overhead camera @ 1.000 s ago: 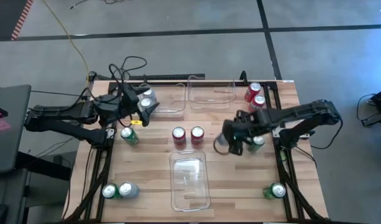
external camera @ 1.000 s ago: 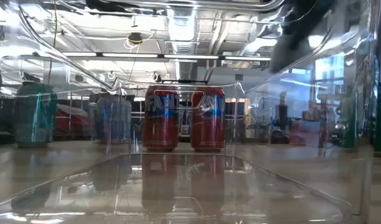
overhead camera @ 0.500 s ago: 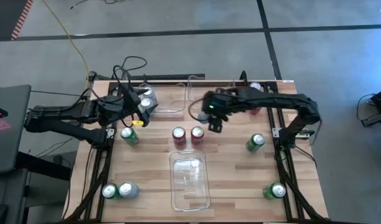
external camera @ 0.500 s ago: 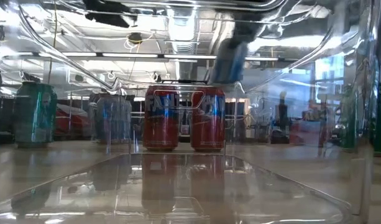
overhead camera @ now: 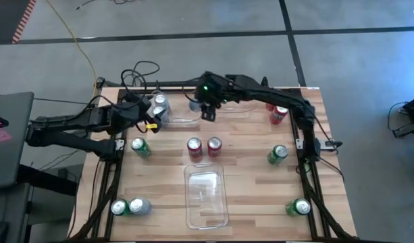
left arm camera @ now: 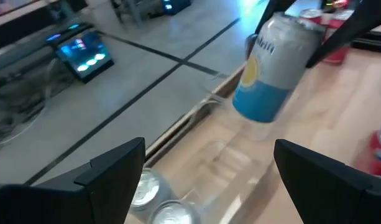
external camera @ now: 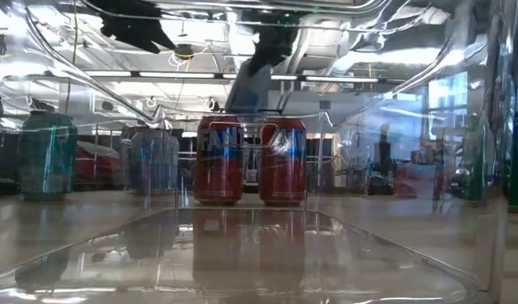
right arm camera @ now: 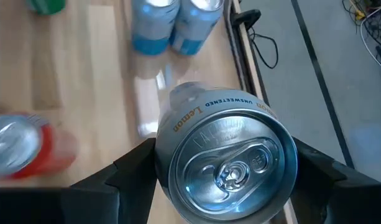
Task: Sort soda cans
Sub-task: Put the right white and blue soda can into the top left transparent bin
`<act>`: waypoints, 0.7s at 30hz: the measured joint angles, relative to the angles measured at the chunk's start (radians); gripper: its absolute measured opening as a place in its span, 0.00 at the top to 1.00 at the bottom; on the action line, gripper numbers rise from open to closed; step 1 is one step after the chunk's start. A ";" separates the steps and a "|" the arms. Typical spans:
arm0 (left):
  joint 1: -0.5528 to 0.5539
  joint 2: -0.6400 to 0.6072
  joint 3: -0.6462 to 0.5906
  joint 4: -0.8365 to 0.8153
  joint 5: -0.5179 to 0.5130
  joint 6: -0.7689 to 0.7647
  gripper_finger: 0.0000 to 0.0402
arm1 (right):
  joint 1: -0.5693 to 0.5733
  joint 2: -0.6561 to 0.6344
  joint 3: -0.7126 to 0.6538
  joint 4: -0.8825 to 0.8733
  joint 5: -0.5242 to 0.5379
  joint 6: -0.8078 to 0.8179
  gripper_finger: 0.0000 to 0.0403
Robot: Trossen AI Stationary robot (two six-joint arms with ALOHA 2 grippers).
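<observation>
**Operator:** Report the right gripper.

**Technician:** The right gripper point(overhead camera: 200, 106) hangs above the far-centre part of the tabletop point(overhead camera: 247, 196), fingers clamped on a silver-grey can point(right arm camera: 226, 163) held off the surface. It appears to sit over the clear bin point(overhead camera: 182, 113) at the far edge, though the depth is hard to judge.

**Operator:** And the left?

**Technician:** The left gripper point(overhead camera: 154, 120) waits by the left edge with its fingers spread and nothing between them. Two silver-grey cans point(overhead camera: 159, 106) stand in that bin, just beside it.

**Operator:** Free room?

**Technician:** Two red cans point(overhead camera: 204, 146) stand side by side at the centre, touching or nearly so. A second clear bin point(overhead camera: 206, 196) lies toward the near edge. A green can point(overhead camera: 277, 154) stands near the right edge; bare wood lies between it and the red pair.
</observation>
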State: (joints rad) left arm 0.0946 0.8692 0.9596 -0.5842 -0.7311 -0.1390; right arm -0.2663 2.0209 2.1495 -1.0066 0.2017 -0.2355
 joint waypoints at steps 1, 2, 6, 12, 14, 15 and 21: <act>0.005 0.000 0.000 -0.005 -0.002 -0.002 0.13 | -0.010 0.022 0.020 0.006 -0.007 -0.007 0.29; 0.010 0.000 0.000 -0.006 -0.002 -0.005 0.13 | -0.018 0.047 0.040 0.011 -0.015 -0.013 0.29; 0.024 0.000 0.000 -0.008 -0.002 0.000 0.13 | -0.041 0.139 0.122 0.023 -0.042 -0.064 0.29; 0.057 0.000 0.000 -0.010 -0.003 0.019 0.13 | -0.083 0.226 0.196 0.083 -0.171 -0.111 0.29; 0.066 0.000 0.000 -0.013 -0.003 0.019 0.13 | -0.096 0.228 0.182 0.065 -0.185 -0.113 0.29; 0.070 0.000 0.000 -0.014 -0.002 0.020 0.13 | -0.101 0.228 0.179 0.055 -0.185 -0.113 0.29; 0.096 0.000 0.000 -0.014 -0.002 0.015 0.13 | -0.133 0.228 0.173 0.036 -0.234 -0.086 0.29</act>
State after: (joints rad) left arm 0.1903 0.8694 0.9592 -0.5977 -0.7332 -0.1235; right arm -0.3990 2.2486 2.3227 -0.9703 -0.0322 -0.3216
